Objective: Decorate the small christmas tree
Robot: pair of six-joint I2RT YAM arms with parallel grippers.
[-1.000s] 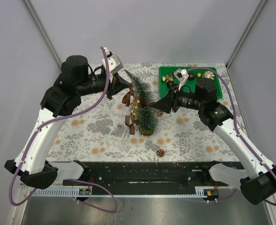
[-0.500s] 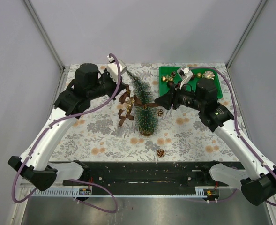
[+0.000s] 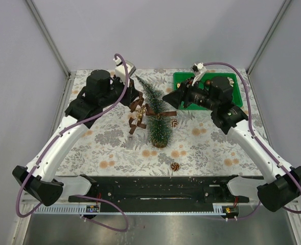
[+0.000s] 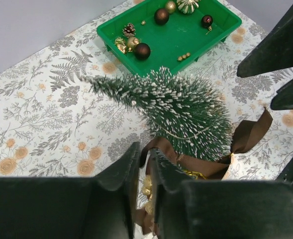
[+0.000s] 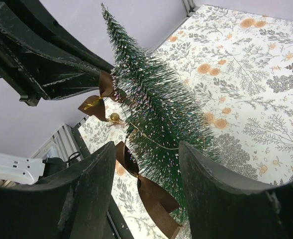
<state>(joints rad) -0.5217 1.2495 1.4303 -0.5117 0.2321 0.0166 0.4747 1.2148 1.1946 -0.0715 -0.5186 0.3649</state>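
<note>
Tree [image 3: 160,130] mid-table [image 3: 104,148], tray [image 4: 181,37] behind it, rightward.
Ribbon [image 3: 136,122] apparently draped on tree's left side; pinecone [image 3: 174,123] just right of it, second pinecone [image 3: 175,166] in front.

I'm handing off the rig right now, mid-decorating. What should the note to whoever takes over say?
Left claw: nearly closed, with the brown ribbon garland in its slit. Whether it grips is unclear.
Right claw: open, empty, facing the small christmas tree.
The tree stands mid-table.
Done: the garland is partly draped around the tree.
Left: the baubles lie in the green tray, and a pine cone lies on the cloth.
</note>
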